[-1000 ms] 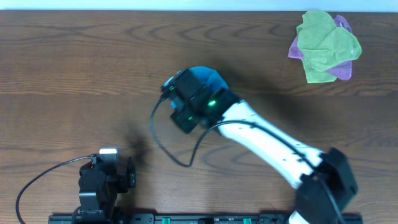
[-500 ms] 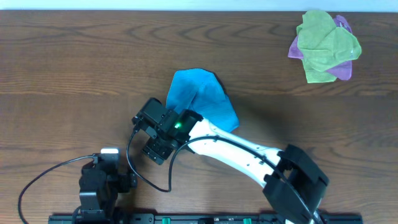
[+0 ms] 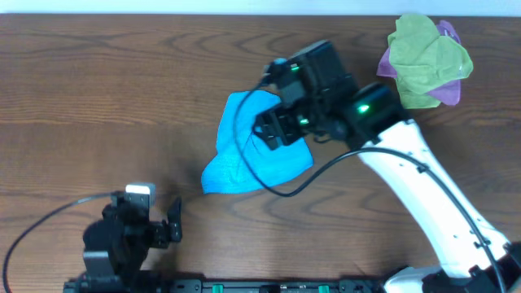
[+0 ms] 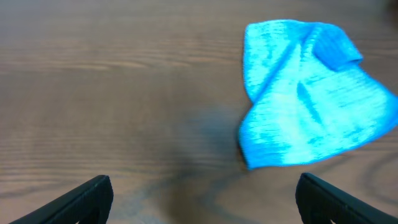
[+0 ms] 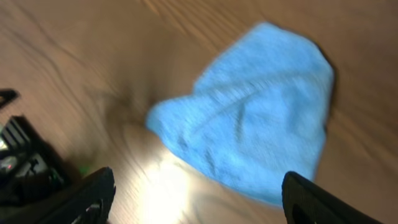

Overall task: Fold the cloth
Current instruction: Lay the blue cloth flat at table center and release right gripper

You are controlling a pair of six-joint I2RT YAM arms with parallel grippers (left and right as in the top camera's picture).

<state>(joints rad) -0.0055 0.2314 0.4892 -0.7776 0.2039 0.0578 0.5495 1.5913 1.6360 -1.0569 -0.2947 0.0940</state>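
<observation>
Fingers of the right gripper (image 5: pixel 196 186) stand apart and empty above the crumpled cloth (image 3: pixel 236 163), which lies near the middle of the desk (image 3: pixel 98 81), the left gripper (image 4: pixel 202 190) likewise spread by the near edge, with green cloth (image 3: pixel 423 53) over purple cloth (image 3: pixel 449 92) at the far right corner

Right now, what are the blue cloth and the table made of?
The cloth looks like soft terry or microfibre: fuzzy, matte, floppy folds. The table looks like wood, or a wood-print top: brown grain lines, smooth surface.
</observation>
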